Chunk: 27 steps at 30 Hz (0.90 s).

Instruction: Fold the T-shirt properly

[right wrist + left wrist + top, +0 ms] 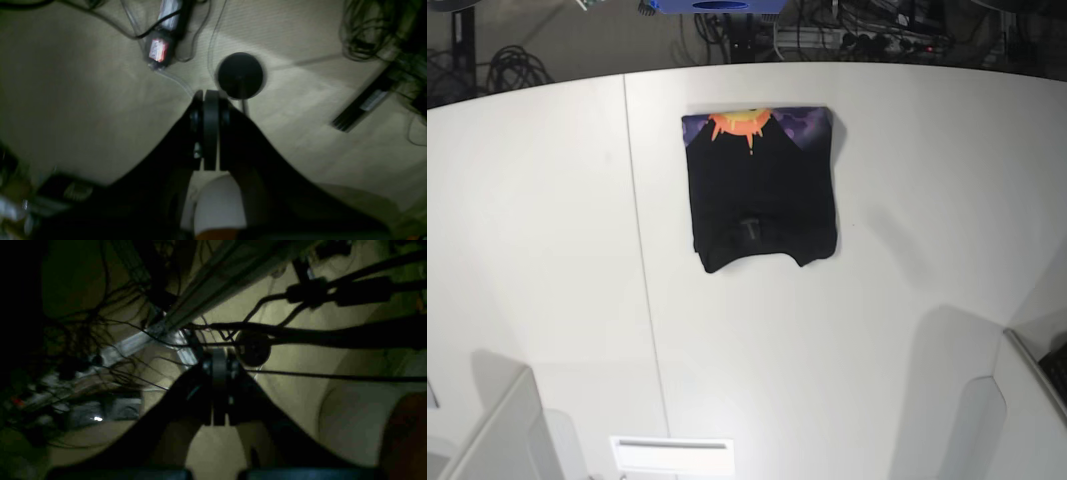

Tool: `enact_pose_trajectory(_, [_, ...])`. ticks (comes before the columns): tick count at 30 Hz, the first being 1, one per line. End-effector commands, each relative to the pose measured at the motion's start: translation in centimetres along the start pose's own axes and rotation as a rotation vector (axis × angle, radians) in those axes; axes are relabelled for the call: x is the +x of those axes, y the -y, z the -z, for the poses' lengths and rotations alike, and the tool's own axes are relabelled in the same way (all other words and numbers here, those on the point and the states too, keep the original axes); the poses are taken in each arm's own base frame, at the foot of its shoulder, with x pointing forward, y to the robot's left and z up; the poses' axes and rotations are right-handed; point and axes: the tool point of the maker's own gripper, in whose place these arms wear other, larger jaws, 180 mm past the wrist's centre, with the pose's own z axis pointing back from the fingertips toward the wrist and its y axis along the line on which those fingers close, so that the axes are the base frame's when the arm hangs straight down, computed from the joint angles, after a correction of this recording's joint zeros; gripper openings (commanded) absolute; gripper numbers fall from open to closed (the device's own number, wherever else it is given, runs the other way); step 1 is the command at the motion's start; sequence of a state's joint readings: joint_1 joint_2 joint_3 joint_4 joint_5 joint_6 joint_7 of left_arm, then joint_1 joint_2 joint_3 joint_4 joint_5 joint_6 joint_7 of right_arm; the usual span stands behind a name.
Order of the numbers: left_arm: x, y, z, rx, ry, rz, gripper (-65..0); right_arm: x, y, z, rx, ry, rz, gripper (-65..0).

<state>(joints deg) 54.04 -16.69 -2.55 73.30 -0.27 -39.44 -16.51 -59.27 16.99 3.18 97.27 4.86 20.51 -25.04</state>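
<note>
Wrist views show each end effector (218,390) (210,130) pressed together; only base shows the folded T-shirt (762,195).

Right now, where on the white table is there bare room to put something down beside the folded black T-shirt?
The white table is bare left of the folded black T-shirt, across the seam, to its right, and in front of it. Only the far edge is tight: the shirt's printed end lies close to it, with cables behind.
</note>
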Motion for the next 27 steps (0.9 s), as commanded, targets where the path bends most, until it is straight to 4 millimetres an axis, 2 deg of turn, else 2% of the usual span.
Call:
enact_pose_trajectory(1, [-0.6,0.4,0.2,-0.002,0.004,-0.033,-65.0,-0.8,0.2,0.4,0.006,-0.025,-0.017,-65.0])
enact_pose_trajectory(7, [-3.2,-1.7,2.8,0.079,-0.041,-0.113,-65.0,-2.6,-0.7,4.0,0.099,-0.129,-0.122,-65.0])
enact_pose_trajectory(15, [-5.6,-4.9,5.5,0.132,-0.108,-0.215,-65.0,-4.1,-1.7,8.3,0.234,-0.250,-0.080,-65.0])
enact_pose_trajectory(16, [-5.9,-5.3,5.8,0.138,-0.119,-0.226,-65.0,-4.0,-2.4,8.9,0.248,-0.249,-0.078,-65.0])
enact_pose_trajectory(20, [-7.4,-5.6,7.2,0.093,-0.206,-0.200,-65.0,-3.9,-4.5,11.4,0.274,-0.201,-0.012,-65.0])
enact_pose_trajectory(22, [-8.1,-5.9,7.4,0.095,-0.219,-0.182,-65.0,-4.6,-5.7,12.5,0.282,-0.205,0.039,-65.0])
enact_pose_trajectory(27, [-8.6,-7.9,7.6,0.136,-0.258,-0.140,-65.0,-6.0,-6.5,15.0,0.253,-0.202,0.164,-65.0])
